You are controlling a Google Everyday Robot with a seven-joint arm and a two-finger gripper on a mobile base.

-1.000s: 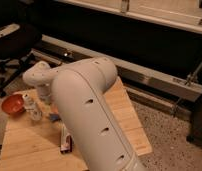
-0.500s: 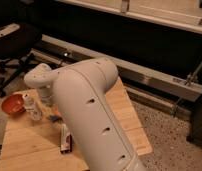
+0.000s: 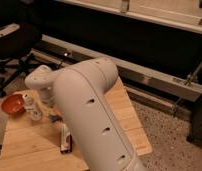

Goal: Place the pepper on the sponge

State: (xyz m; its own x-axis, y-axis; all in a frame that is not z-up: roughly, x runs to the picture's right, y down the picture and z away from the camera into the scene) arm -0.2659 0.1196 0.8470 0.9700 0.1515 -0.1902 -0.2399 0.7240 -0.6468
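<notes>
My white arm (image 3: 89, 120) fills the middle of the camera view and covers much of the wooden table (image 3: 29, 150). Its wrist (image 3: 41, 80) bends down at the left. Below the wrist, the gripper (image 3: 32, 107) hangs over the table right beside a white bottle, which stands between it and an orange bowl (image 3: 13, 104). A small bluish object (image 3: 55, 118) lies just right of the gripper, partly under the arm. I cannot make out a pepper or a sponge; the arm hides the table's middle.
A dark wrapped bar (image 3: 66, 140) lies on the table beside the arm. A black office chair (image 3: 14, 45) stands at the far left. A long metal rail (image 3: 154, 82) runs behind the table, above the speckled floor (image 3: 169, 140).
</notes>
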